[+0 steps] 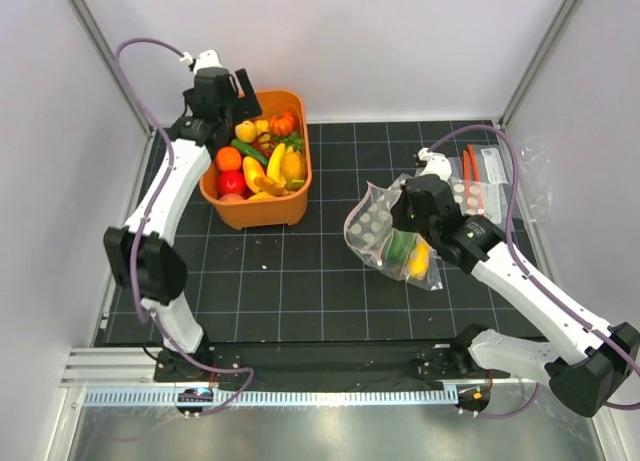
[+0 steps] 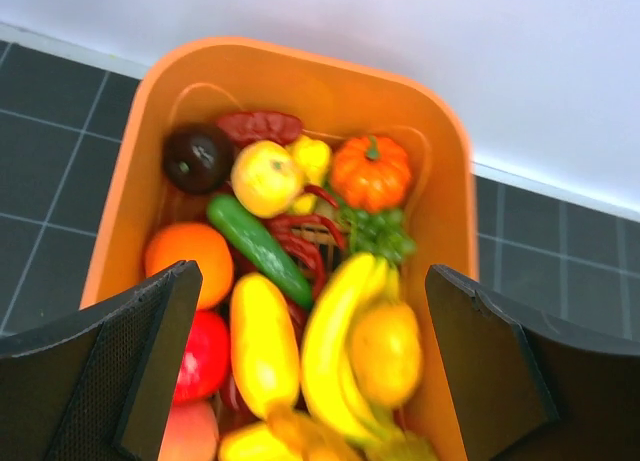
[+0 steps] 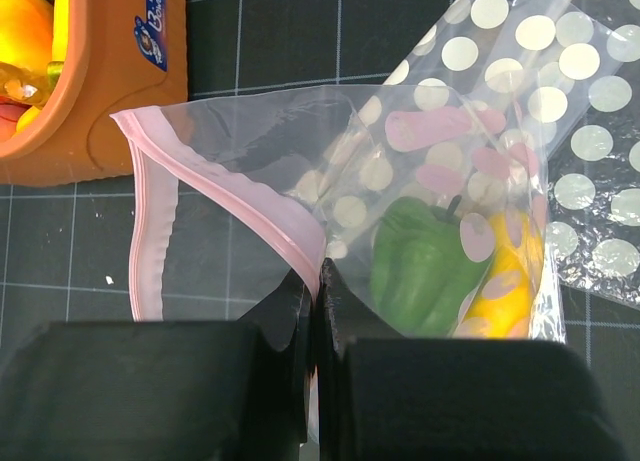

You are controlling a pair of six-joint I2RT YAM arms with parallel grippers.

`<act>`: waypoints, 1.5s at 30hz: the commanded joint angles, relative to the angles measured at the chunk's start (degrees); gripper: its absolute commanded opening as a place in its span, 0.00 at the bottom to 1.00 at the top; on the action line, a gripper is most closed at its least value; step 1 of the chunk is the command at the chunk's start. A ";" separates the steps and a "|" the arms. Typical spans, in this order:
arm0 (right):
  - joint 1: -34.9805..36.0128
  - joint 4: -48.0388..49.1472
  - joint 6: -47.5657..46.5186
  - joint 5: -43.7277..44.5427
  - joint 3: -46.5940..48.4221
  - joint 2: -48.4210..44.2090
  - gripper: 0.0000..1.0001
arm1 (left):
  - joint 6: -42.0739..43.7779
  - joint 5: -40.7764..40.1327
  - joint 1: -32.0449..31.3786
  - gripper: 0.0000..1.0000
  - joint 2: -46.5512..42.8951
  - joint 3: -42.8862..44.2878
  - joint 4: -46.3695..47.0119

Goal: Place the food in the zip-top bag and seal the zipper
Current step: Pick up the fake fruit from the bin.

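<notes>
The food (image 1: 258, 161) fills an orange bin (image 1: 265, 219) at the back left: a banana (image 2: 335, 331), a cucumber, a small pumpkin, an orange and others. My left gripper (image 1: 240, 99) hangs open and empty above the bin, its jaws wide apart in the left wrist view (image 2: 312, 276). My right gripper (image 1: 405, 206) is shut on the pale pink zipper (image 3: 230, 196) of the clear zip-top bag (image 3: 260, 141), pinching one lip (image 3: 318, 271). The mouth gapes towards the bin. A green pepper (image 3: 425, 266) and a yellow piece (image 3: 510, 281) lie inside the bag.
White-polka-dotted bags (image 1: 470, 196) lie under and right of the clear bag, also in the right wrist view (image 3: 590, 161). Small clear bags with red-orange strips (image 1: 478, 166) lie at the back right. The bin's corner (image 3: 110, 91) is just left of the bag mouth. White walls enclose the mat.
</notes>
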 commanded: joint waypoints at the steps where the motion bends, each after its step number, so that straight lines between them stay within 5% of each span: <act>1: 0.14 3.09 0.75 -0.65 -0.20 -0.85 0.01 | -1.22 0.22 2.30 1.00 6.93 7.16 -1.64; 13: 0.14 3.44 0.75 -2.23 -0.29 -0.15 0.01 | 4.66 -3.46 2.57 1.00 29.60 25.89 -3.66; 25: 0.14 3.53 0.75 -1.27 -0.46 1.00 0.01 | 1.51 1.19 4.68 0.90 38.50 28.72 -3.48; 28: 0.14 3.62 0.66 -0.83 -0.55 1.08 0.01 | 0.98 2.42 5.12 0.77 37.45 27.50 -2.96; 33: 0.14 3.53 0.66 -0.39 -0.55 1.17 0.01 | 0.36 5.41 5.21 0.41 33.68 24.24 -1.90; 45: 0.14 3.79 0.31 -1.09 -0.82 1.00 0.01 | -3.95 25.09 3.28 0.40 3.28 -9.38 12.85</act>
